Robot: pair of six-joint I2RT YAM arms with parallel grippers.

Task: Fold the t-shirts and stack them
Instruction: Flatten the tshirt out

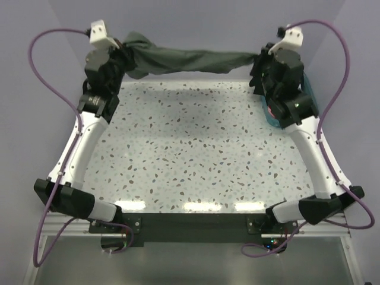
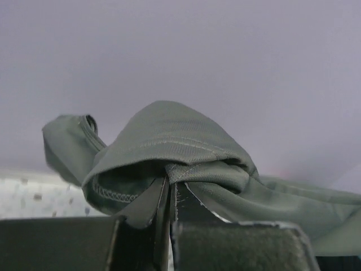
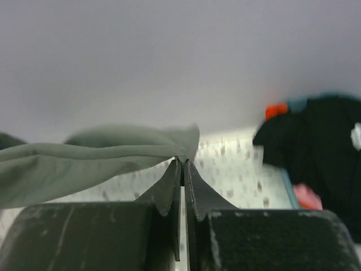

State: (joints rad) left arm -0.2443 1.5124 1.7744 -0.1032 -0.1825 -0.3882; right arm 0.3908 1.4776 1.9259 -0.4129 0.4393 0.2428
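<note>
At upper left the left end effector (image 1: pixel 123 58) is clamped on a bunched end of the olive-grey t-shirt (image 1: pixel 184 59), which stretches rope-like above the far edge of the counter (image 1: pixel 190 148) (long axis level, pointing left to right) to the right end effector (image 1: pixel 259 59), pinched shut on its other end.
</note>
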